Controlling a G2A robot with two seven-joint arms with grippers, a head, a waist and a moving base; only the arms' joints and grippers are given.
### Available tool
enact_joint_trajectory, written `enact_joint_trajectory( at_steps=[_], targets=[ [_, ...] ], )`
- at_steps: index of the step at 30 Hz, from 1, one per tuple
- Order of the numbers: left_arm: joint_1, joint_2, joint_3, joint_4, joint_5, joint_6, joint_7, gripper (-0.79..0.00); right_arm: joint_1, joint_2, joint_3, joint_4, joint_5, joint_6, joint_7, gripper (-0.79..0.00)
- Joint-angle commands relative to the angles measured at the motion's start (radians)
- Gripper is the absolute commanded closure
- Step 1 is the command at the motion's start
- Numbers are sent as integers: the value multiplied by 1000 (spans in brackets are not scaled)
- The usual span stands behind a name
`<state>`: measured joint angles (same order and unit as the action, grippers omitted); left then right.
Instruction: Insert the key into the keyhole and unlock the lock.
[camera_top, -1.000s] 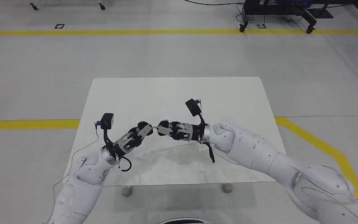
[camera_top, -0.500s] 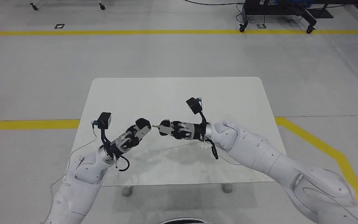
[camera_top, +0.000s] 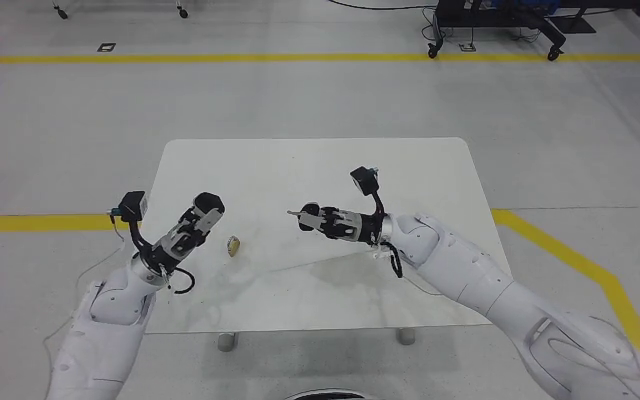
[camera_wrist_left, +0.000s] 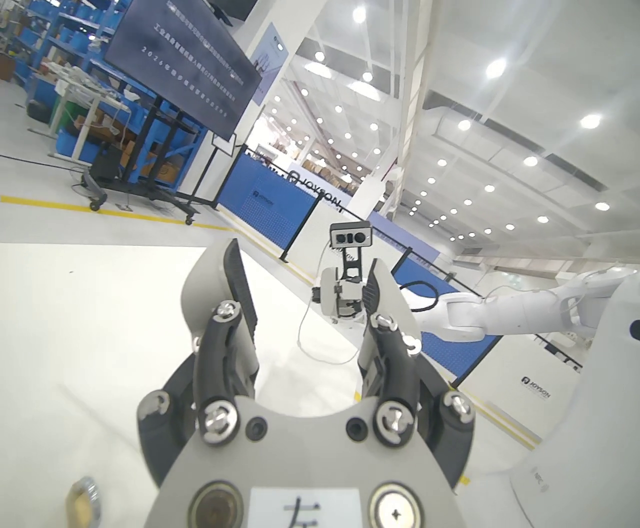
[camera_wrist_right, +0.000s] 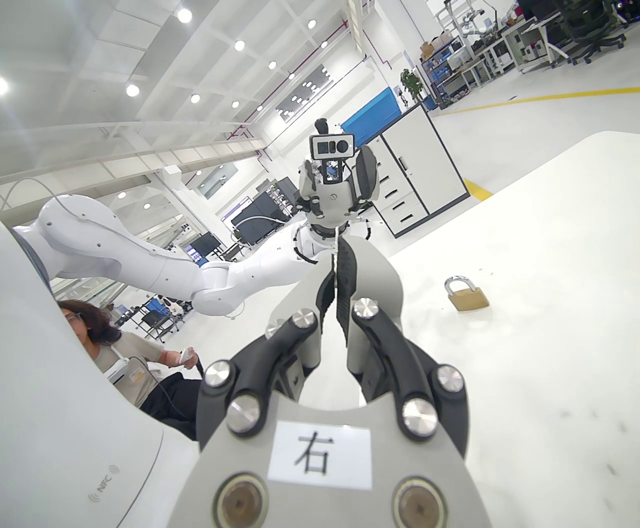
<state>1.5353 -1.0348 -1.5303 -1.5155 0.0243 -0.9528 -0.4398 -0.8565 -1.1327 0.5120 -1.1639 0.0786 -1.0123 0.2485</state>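
Brass padlock (camera_top: 233, 245) lies loose on the white table (camera_top: 400, 170), at about 8 o'clock from the tabletop's centre, with neither arm touching it. At the lock's 11 o'clock the left gripper (camera_top: 207, 204) hangs with its jaws wide apart and nothing between them. At its 2 o'clock the right gripper (camera_top: 303, 214) has its jaws pressed together on what appears to be the key (camera_top: 292, 213), a thin metal sliver pointing toward the other arm.

Whether the shackle (camera_wrist_right: 457, 282) is latched cannot be told, nor which way the keyhole faces. The likely trouble from here: an unheld lock would skate across the smooth top under a pushing key — and a key pinched by so little metal could swivel in that grip and miss the slot.

A white label (camera_wrist_right: 320, 457) with a single printed character marks each gripper's housing. A dark screen (camera_wrist_left: 185, 80) and blue panels (camera_wrist_left: 270, 200) in the hall behind carry lettering, not read out here.
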Motion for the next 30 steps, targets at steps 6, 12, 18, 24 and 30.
enact_joint_trajectory(
  at_steps=[6, 12, 18, 24, 30],
  targets=[
    [1, 1, 0, -2, -7, 18, -7, -785, 0, 0, 0, 0, 0, 0, 0, 0],
    [105, -8, -93, -196, 605, 53, 174, -785, 0, 0, 0, 0, 0, 0, 0, 0],
    [178, -11, -120, -226, 1080, 134, 309, -785, 0, 0, 0, 0, 0, 0, 0, 0],
    [139, -22, -19, -161, 1276, 298, 326, -785, 0, 0, 0, 0, 0, 0, 0, 0],
    [80, -29, 45, -96, 1320, 376, 233, -785, 0, 0, 0, 0, 0, 0, 0, 0]
  ],
)
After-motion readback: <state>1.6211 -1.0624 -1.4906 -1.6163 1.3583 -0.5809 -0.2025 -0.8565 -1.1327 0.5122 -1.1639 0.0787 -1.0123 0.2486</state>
